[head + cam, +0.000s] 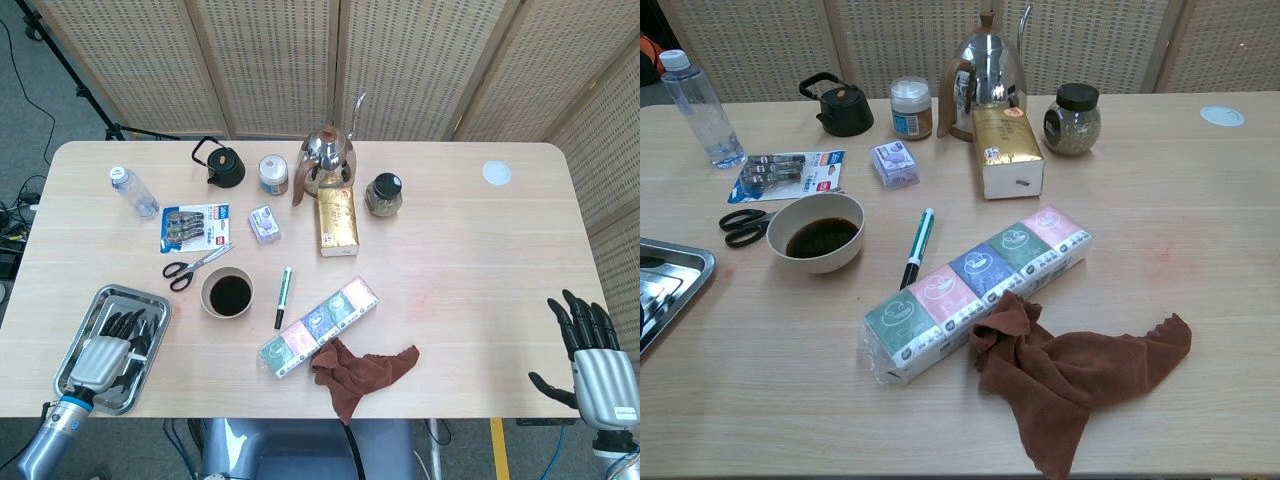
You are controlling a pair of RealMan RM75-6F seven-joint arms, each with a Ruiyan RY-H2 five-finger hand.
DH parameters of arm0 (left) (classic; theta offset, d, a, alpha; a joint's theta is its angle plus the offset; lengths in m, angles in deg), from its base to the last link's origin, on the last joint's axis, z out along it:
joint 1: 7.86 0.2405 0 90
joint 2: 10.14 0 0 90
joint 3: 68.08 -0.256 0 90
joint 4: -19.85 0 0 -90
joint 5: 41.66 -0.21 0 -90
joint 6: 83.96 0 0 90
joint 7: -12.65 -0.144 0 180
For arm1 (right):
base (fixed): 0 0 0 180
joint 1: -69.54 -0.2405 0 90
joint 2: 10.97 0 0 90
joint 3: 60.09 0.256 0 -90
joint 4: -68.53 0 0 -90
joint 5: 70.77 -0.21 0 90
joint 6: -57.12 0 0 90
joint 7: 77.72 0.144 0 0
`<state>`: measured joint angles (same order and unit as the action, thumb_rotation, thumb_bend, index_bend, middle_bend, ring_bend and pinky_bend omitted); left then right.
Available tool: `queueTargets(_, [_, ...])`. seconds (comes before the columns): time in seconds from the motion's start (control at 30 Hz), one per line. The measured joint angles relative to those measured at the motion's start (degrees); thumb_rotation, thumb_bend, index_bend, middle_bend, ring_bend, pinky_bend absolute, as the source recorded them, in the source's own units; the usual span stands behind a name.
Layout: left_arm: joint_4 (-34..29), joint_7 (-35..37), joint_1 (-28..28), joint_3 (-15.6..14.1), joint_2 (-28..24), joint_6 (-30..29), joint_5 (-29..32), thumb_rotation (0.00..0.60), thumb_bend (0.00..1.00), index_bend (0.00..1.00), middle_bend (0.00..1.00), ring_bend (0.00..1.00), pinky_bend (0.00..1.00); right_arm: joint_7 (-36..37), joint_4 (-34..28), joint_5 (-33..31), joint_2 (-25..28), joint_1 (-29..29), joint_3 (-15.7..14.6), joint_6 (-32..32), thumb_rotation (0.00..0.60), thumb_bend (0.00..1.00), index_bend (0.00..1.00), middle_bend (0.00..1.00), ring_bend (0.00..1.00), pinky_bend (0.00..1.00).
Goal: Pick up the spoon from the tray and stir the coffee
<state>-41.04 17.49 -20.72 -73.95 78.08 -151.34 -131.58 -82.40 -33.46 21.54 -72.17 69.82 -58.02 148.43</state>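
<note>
Our left hand (103, 352) lies over the tray (97, 303), fingers curled down into it; we cannot tell whether it grips the spoon, hidden beneath; the coffee (229, 294) sits just right; our right hand (590, 362) hangs spread, well apart.

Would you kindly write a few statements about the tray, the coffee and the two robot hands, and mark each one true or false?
1. The left robot hand is over the metal tray. True.
2. The bowl of coffee stands inside the tray. False: it stands on the table, to the right of the tray.
3. The right robot hand holds the brown cloth. False: it holds nothing and sits at the table's right edge, apart from the cloth.
4. The pen lies between the bowl and the pack of tissues. True.
5. The scissors lie in the coffee. False: they lie on the table beside the bowl.
</note>
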Motion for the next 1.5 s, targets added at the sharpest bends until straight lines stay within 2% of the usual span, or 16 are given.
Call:
queueTargets(0.43, [0.67, 1.67, -0.15, -0.15, 0.42, -0.04, 0.08, 0.6, 0.39, 0.56, 0.0, 0.0, 0.0, 0.45, -0.11, -0.48, 0.19, -0.09, 0.14, -0.3, 0.6, 0.0, 0.0, 0.0, 0.0, 0.0])
queueTargets(0.97, [0.53, 0.9, 0.34, -0.16, 0.32, -2.99, -0.8, 0.6, 0.41, 0.61, 0.0, 0.0, 0.0, 0.65, -0.11, -0.35, 0.23, -0.12, 0.03, -0.44, 0.6, 0.0, 0.0, 0.0, 0.0, 0.0])
queueTargets(1.17, [-1.41, 1.92, 0.69, -0.11, -0.97, -5.5, -1.54, 0.6, 0.41, 0.61, 0.0, 0.0, 0.0, 0.93, -0.2, -0.45, 0.39, -0.13, 0.04, -0.52, 0.6, 0.0, 0.0, 0.0, 0.0, 0.0])
queueTargets(1.5, [-8.69, 5.13, 1.32, -0.05, -5.67, -10.49, -3.55, 0.6, 0.4, 0.61, 0.0, 0.0, 0.0, 0.76, -0.19, -0.34, 0.31, -0.15, -0.16, -0.76, 0.6, 0.0, 0.0, 0.0, 0.0, 0.0])
